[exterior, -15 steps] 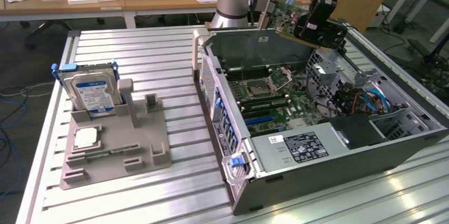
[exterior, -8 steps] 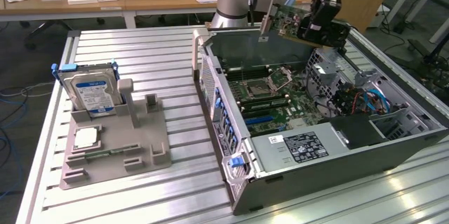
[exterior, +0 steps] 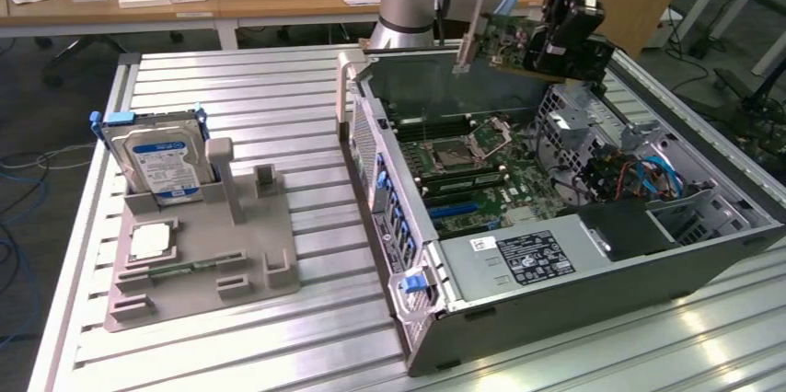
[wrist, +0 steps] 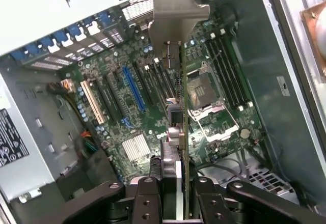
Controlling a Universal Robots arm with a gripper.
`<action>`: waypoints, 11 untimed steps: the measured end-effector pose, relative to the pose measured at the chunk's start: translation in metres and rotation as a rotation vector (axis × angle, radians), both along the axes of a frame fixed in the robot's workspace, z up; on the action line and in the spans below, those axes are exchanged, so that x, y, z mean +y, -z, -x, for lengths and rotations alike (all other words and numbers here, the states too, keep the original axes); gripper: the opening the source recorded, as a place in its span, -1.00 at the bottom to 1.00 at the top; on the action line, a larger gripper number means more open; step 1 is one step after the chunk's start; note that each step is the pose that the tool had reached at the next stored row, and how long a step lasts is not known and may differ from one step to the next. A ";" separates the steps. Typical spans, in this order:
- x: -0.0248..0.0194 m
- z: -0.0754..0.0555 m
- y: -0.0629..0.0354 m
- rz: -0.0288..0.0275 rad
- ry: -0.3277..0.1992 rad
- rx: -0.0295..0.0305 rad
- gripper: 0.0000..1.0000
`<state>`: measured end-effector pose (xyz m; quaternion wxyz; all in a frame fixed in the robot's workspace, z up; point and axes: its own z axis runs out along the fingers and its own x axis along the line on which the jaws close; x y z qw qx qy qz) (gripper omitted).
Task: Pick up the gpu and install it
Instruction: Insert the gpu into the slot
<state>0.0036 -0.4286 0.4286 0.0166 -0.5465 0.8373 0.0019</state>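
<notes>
My gripper (exterior: 561, 42) is shut on the gpu (exterior: 514, 45), a green circuit card with a silver bracket at one end. It hangs in the air above the back of the open computer case (exterior: 406, 226), over the motherboard (exterior: 485, 180). In the wrist view the gpu (wrist: 184, 127) shows edge-on, thin and dark, running from the gripper (wrist: 175, 186) out to its metal bracket (wrist: 173, 10). Below it lie the motherboard's expansion slots, among them a blue slot (wrist: 133, 89), and the card is apart from them.
The case lies on its side on a slatted metal table (exterior: 246, 88), with a power supply (exterior: 528, 259) at its near end. At the exterior view's left, a grey fixture (exterior: 246, 254) holds a silver hard drive (exterior: 157, 164) and a small square processor chip (exterior: 150, 241). An empty processor socket (wrist: 202, 89) sits on the board.
</notes>
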 end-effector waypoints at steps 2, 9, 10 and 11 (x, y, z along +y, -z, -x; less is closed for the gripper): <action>0.0000 0.000 0.0006 0.0000 -0.033 -0.0025 -0.44; 0.0000 0.000 0.0026 -0.0001 -0.152 -0.0097 -0.44; 0.0000 0.000 0.0028 -0.0002 -0.166 -0.0099 -0.44; -0.0001 0.000 0.0032 -0.0003 -0.179 -0.0106 -0.44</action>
